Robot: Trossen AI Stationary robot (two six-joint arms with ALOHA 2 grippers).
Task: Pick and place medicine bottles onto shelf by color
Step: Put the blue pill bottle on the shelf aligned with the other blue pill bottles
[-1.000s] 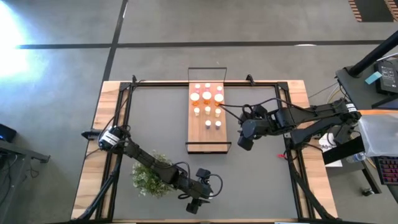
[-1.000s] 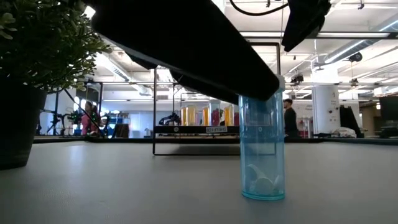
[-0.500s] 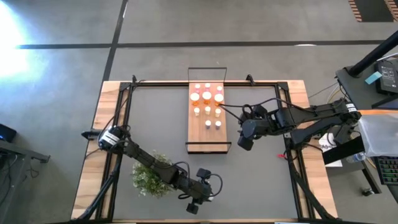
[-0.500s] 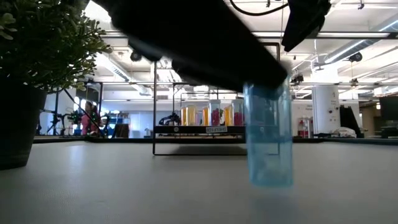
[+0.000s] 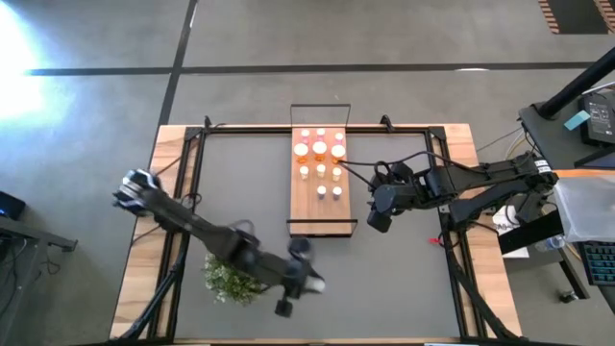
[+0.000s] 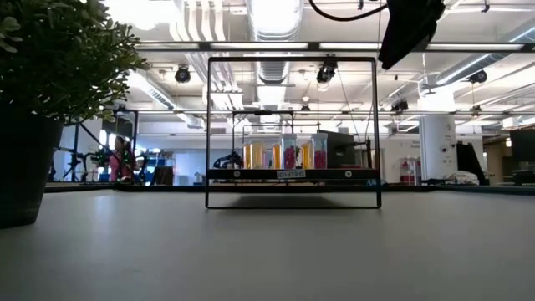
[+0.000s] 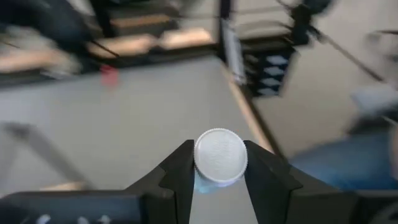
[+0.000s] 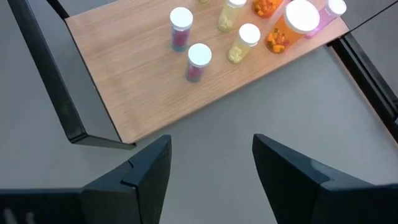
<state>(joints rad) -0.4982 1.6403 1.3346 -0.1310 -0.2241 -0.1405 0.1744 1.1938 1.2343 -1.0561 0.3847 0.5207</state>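
Bottle (image 7: 220,157), white-capped with a blue body, has just left the table; the left gripper (image 7: 217,163) clamped its jaws on it and lifted it toward the shelf (image 5: 312,210); the right gripper (image 8: 211,163) waits beside the shelf, jaws apart; placing comes next, I think.

You've got eleven medicine bottles (image 5: 320,147) standing capped on one shelf (image 5: 306,207), all toward its far end. One more bottle (image 7: 219,157), white cap, sits between the left gripper (image 7: 217,171) fingers, so twelve in total. Two arms, two grippers: the right gripper (image 5: 377,219) waits just right of the shelf. One plant (image 5: 229,280) stands near left on one table (image 5: 404,279).
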